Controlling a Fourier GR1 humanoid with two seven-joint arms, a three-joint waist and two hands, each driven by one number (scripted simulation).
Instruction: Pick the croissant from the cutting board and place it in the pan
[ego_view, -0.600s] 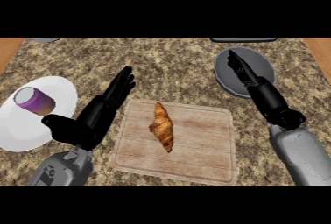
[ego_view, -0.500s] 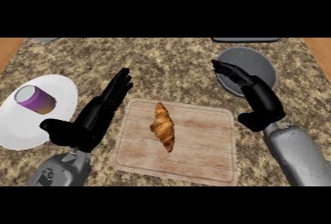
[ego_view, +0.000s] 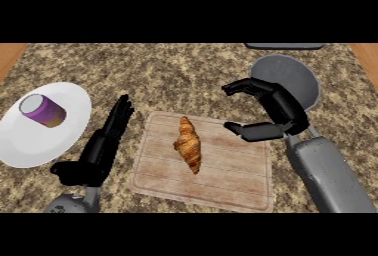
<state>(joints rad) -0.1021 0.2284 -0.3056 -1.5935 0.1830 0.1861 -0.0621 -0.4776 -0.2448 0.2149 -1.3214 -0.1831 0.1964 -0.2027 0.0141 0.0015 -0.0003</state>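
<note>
Speckled stone bench (ego_view: 170, 80); croissant (ego_view: 188, 144) mid cutting board (ego_view: 203, 170). My right hand (ego_view: 277, 112) hovers half-curled at its far-right corner, empty; my left hand (ego_view: 103, 145) is straight-fingered, empty.

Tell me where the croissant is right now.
Head view: the croissant lies lengthwise on the cutting board, left of centre, between the left hand and the right hand, which touch nothing.
</note>
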